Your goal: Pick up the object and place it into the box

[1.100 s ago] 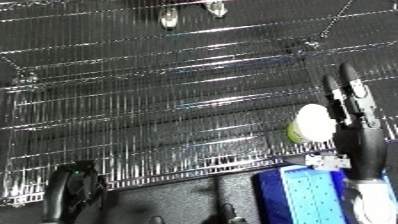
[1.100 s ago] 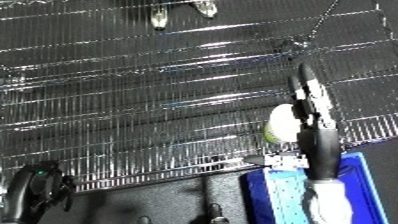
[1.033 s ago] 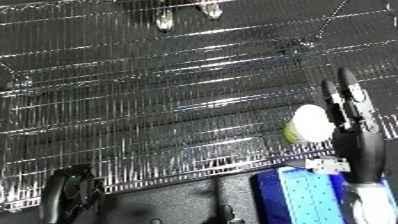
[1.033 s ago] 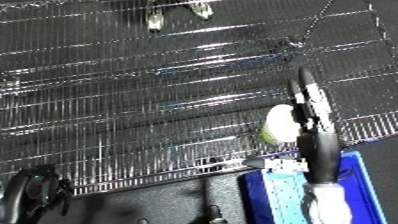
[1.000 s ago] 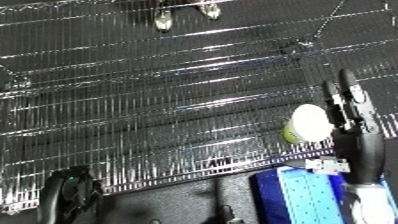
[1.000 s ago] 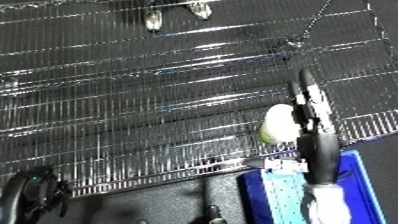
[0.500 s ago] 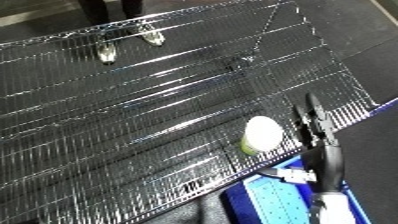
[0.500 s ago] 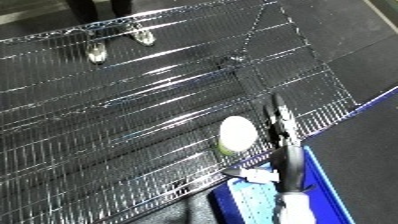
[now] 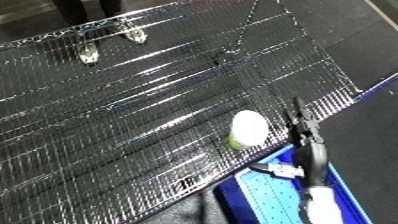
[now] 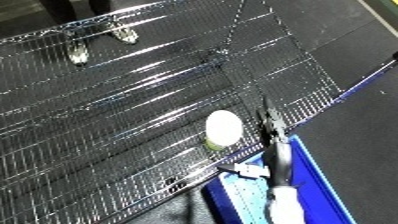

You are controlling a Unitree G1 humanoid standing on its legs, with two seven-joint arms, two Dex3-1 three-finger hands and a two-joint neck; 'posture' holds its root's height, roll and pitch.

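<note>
A pale, cream-white rounded object (image 9: 248,129) with a yellow-green base is seen on the silver wire-mesh worktop (image 9: 133,115), near its edge. The right robot hand (image 9: 300,125) is placed just beside it; whether its black fingers are apart or together cannot be told. A blue plastic bin (image 10: 320,192) lies below the worktop edge.

Surface: metal wire-mesh rack (image 9: 151,100) running diagonally across the view, its wires glinting under overhead light
Floor: dark grey (image 9: 373,115), visible past the rack's right edge
Top edge: a person's two pale shoes beyond the mesh
</note>
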